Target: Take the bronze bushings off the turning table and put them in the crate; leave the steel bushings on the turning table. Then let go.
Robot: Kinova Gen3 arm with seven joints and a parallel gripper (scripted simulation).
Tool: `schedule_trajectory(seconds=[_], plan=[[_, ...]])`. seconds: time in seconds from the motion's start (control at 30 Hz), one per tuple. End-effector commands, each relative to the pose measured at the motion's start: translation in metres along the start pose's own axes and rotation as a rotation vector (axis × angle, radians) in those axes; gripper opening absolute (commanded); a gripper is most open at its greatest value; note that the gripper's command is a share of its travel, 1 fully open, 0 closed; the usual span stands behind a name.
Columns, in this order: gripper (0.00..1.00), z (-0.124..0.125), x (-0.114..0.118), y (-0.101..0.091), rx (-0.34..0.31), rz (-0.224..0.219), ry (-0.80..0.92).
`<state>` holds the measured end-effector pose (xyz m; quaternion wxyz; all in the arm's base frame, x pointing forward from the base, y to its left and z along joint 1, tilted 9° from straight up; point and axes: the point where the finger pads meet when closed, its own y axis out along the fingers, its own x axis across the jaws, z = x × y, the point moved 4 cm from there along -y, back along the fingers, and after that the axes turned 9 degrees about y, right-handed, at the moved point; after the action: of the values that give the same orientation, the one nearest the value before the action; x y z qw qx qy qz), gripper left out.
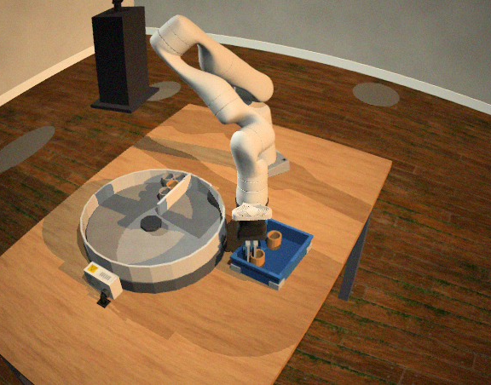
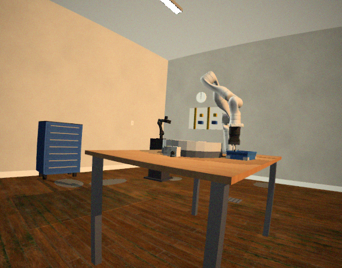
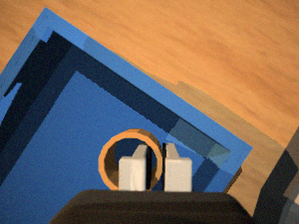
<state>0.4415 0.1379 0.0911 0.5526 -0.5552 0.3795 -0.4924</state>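
Observation:
My gripper hangs low inside the blue crate and is shut on the wall of a bronze bushing. In the wrist view the gripper has one finger inside the orange ring and one outside it, over the crate floor. A second bronze bushing stands upright in the crate behind it. On the turning table, one bronze bushing and grey steel bushings sit in the far compartment beside a divider wall.
A dark hub sits at the turning table's middle. A small white control box stands at its front left. The arm's base is behind the crate. A dark pedestal stands beyond the table.

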Motion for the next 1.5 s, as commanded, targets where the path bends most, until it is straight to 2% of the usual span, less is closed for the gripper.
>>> schedule_trajectory(seconds=[0.0, 0.43, 0.47, 1.47], plan=[[0.0, 0.0002, -0.0002, 0.0009, 0.0, 0.0, -0.001], [0.0, 0.0002, -0.0002, 0.0014, 0.0, 0.001, -0.001], [0.47, 0.0002, -0.0002, 0.0014, 0.0, 0.001, -0.001], [0.47, 0.0002, -0.0002, 0.0014, 0.0, 0.001, -0.001]])
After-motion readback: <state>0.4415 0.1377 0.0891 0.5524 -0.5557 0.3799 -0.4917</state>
